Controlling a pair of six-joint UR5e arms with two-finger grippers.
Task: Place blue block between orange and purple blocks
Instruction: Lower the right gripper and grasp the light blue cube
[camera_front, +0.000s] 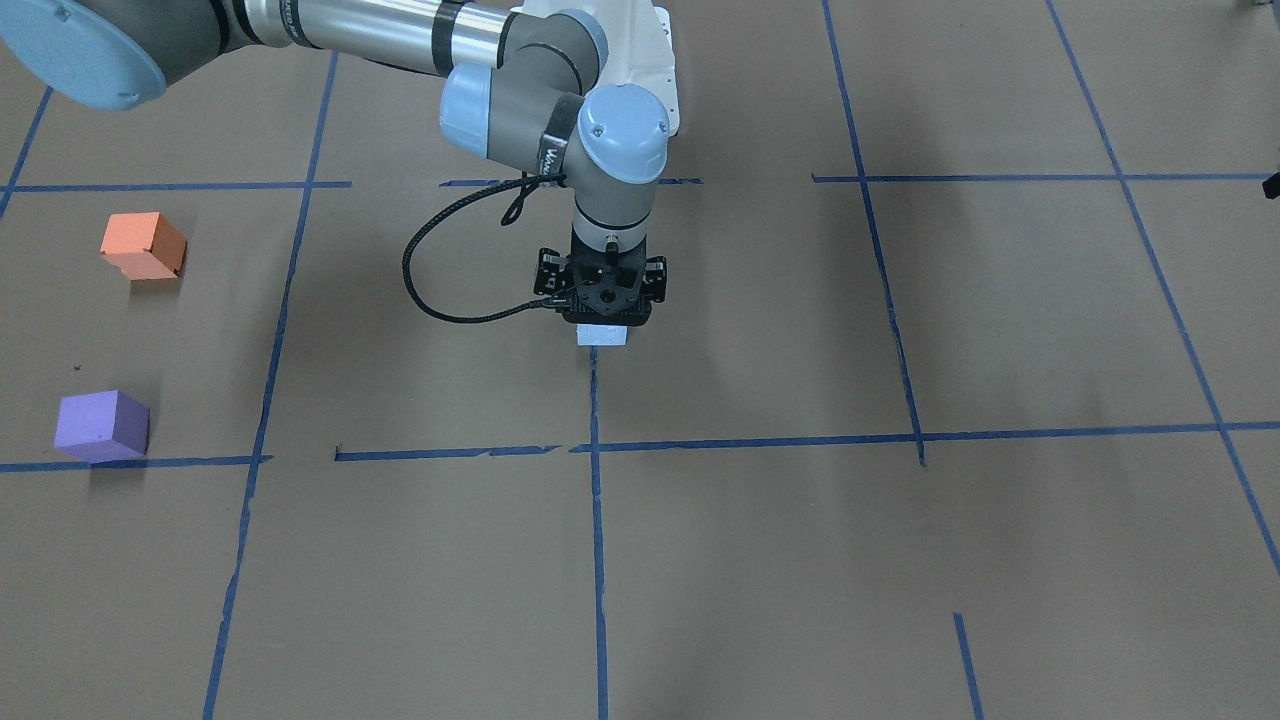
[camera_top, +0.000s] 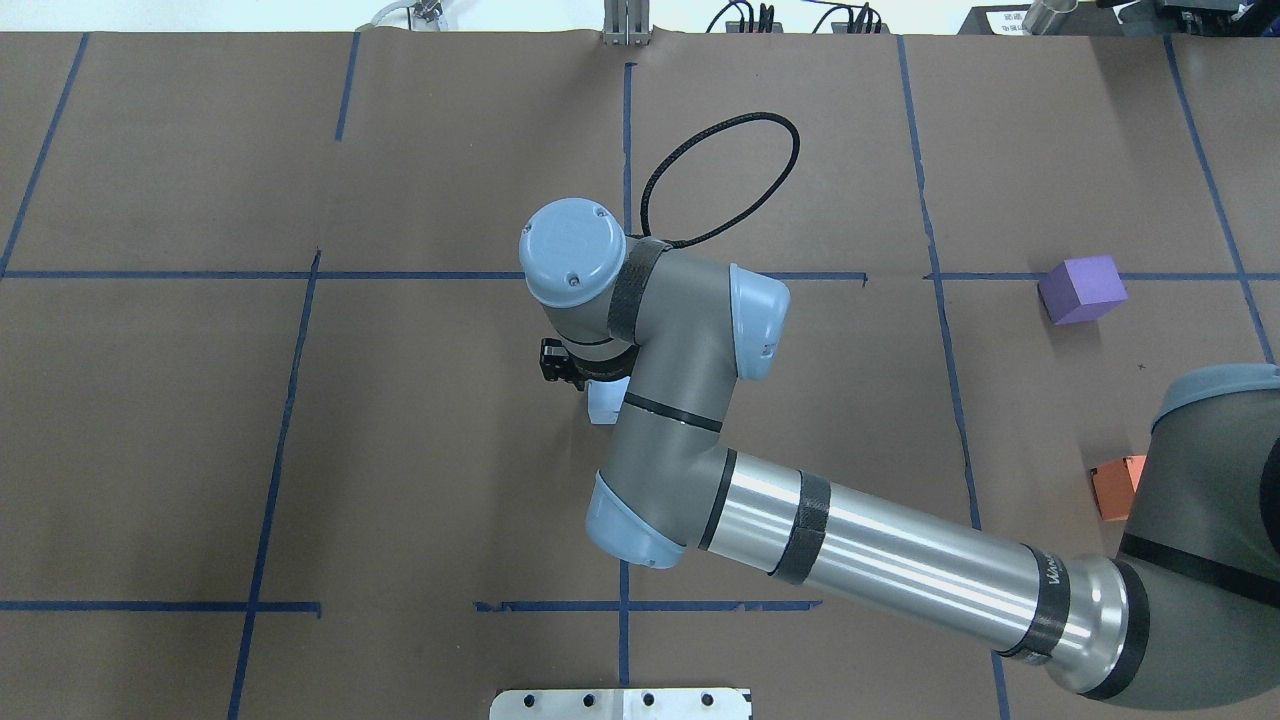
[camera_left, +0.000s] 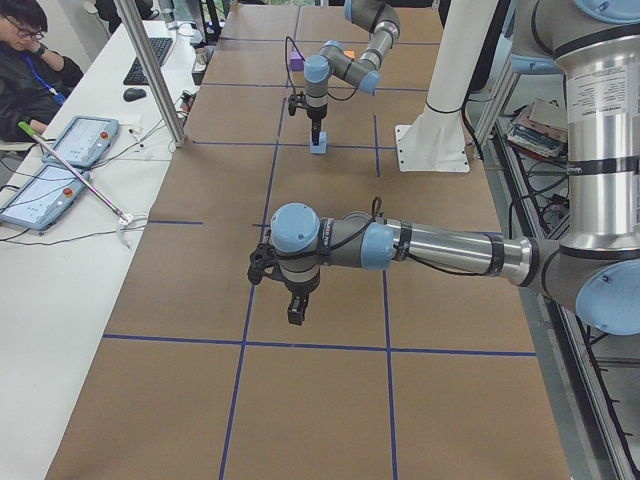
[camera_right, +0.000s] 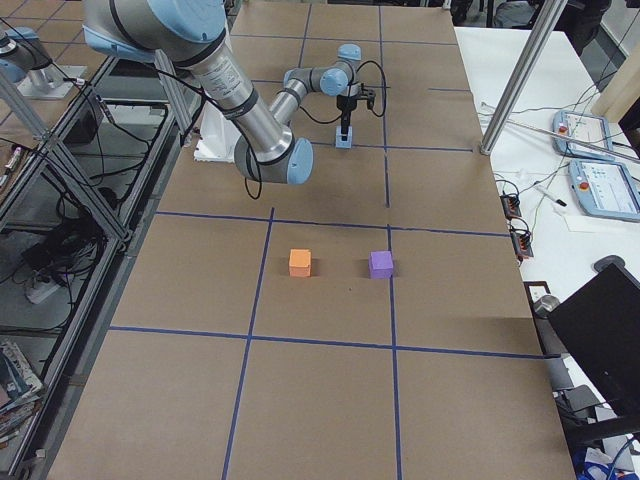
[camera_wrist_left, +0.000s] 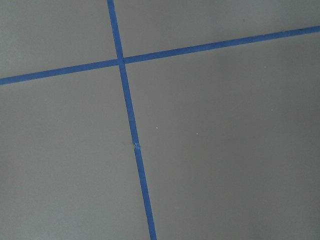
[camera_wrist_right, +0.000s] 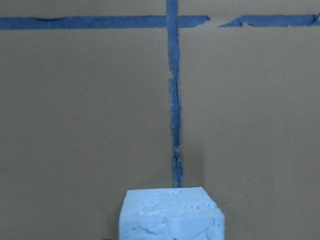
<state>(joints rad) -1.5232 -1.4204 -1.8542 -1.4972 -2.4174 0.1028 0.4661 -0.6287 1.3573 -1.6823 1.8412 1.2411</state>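
The pale blue block (camera_front: 602, 336) sits at the middle of the brown table, at the end of a tape line; the right wrist view shows it low and centred (camera_wrist_right: 172, 214). My right gripper (camera_front: 602, 318) points straight down over it, with its fingers wide open just above the block. In the overhead view my own wrist hides most of the blue block (camera_top: 602, 402). The orange block (camera_front: 143, 245) and the purple block (camera_front: 102, 425) stand far off on my right side, with a gap between them. My left gripper (camera_left: 297, 312) hangs above bare table; I cannot tell its state.
Blue tape lines (camera_front: 596, 560) divide the brown table into squares. A white mount base (camera_left: 432, 160) stands at the robot's edge. A side table with tablets (camera_left: 60, 165), a metal pole (camera_left: 150, 70) and a seated operator lies beyond the far edge.
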